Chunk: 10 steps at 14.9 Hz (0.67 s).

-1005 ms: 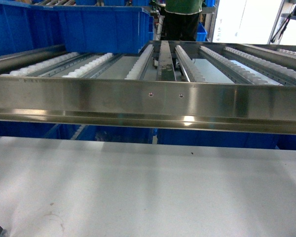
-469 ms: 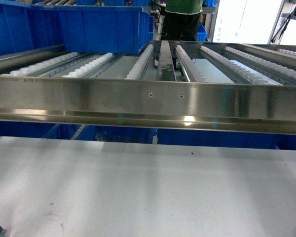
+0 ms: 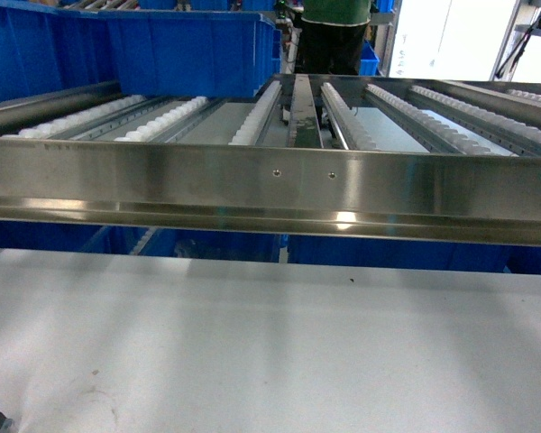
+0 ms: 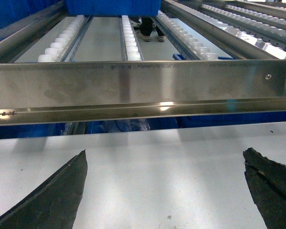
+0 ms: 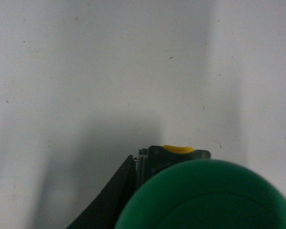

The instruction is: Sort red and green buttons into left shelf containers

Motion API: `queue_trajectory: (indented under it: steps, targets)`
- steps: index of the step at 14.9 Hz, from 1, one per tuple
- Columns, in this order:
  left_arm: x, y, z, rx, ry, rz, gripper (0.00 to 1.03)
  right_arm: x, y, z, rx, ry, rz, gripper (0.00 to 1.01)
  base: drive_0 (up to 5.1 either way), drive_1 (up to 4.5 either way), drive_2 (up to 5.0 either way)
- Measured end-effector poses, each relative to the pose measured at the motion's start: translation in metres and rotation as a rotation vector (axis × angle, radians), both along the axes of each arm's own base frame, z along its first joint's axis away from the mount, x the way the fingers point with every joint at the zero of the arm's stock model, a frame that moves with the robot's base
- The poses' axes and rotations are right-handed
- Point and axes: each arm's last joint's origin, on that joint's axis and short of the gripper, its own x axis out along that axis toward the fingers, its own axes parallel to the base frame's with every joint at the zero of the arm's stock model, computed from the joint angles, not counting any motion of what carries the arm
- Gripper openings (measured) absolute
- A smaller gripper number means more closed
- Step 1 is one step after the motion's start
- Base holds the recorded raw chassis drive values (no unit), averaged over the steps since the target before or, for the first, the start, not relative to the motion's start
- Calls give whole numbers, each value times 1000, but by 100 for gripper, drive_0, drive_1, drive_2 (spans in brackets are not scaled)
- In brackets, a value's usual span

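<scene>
In the right wrist view a green button (image 5: 207,198) fills the bottom of the frame, its round cap very close to the camera. Its dark body with a yellow tab (image 5: 177,150) shows just beyond the cap. My right gripper (image 5: 174,163) is shut on this button above the white table; one black finger (image 5: 112,195) lies against its left side and the other is hidden. My left gripper (image 4: 164,152) stands open over the bare table, nothing between its fingers. Large blue bins, the left shelf containers (image 3: 176,54), sit on the roller shelf at the back left. No red button is in view.
A wide steel rail (image 3: 270,185) fronts the roller shelf and crosses the whole head view above the white table (image 3: 270,343). More blue bins (image 3: 221,245) stand below the shelf. A person in a green top (image 3: 335,32) stands behind it.
</scene>
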Motion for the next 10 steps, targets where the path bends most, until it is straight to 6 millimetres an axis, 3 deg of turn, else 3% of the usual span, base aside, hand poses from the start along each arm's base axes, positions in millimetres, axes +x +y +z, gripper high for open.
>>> queue_trajectory:
  steps: [2, 6, 10]
  targets:
    - [0, 0, 0, 0, 0, 0, 98, -1, 1, -1, 1, -12, 4, 27, 0, 0, 0]
    - [0, 0, 0, 0, 0, 0, 98, -6, 1, 3, 4, -44, -1, 27, 0, 0, 0]
    - [0, 0, 0, 0, 0, 0, 98, -17, -4, 46, 50, -245, -18, 27, 0, 0, 0]
